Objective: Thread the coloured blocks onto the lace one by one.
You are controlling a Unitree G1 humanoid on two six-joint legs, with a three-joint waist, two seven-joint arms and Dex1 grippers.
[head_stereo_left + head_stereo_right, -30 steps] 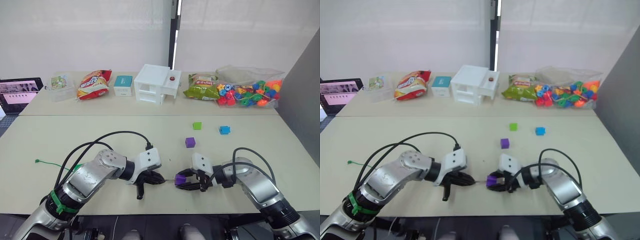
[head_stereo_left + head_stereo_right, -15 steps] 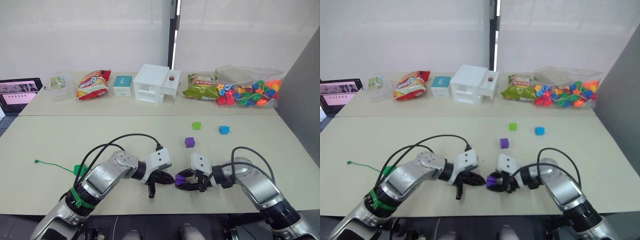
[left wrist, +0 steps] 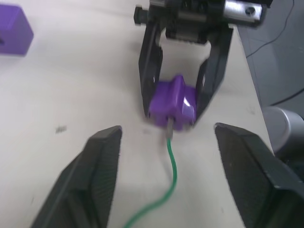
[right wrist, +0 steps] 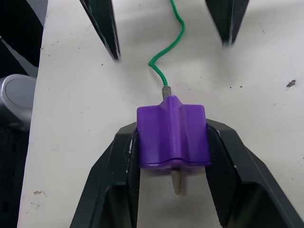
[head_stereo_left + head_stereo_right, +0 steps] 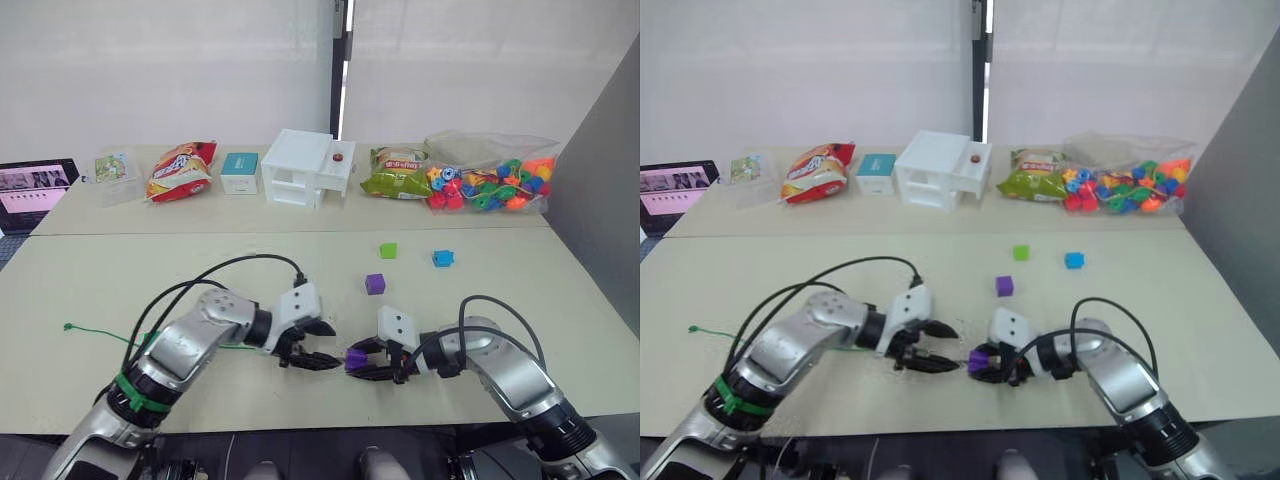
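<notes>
Since a second ago the left gripper [image 3: 166, 156] has released the thin green lace [image 3: 168, 178]; its stiff tip pierces the small purple plastic cube [image 4: 172, 136] gripped by the right gripper [image 4: 172, 190] at lower centre; three cubes in the upper right remain unthreaded.

Purple block [image 4: 172, 136] pinched near the front table edge, lace's [image 4: 167, 52] stiff tip run through it, green cord trailing left to its tail, second purple [image 5: 375, 284], light green [image 5: 388, 251], blue [image 5: 443, 258] blocks loose beyond
</notes>
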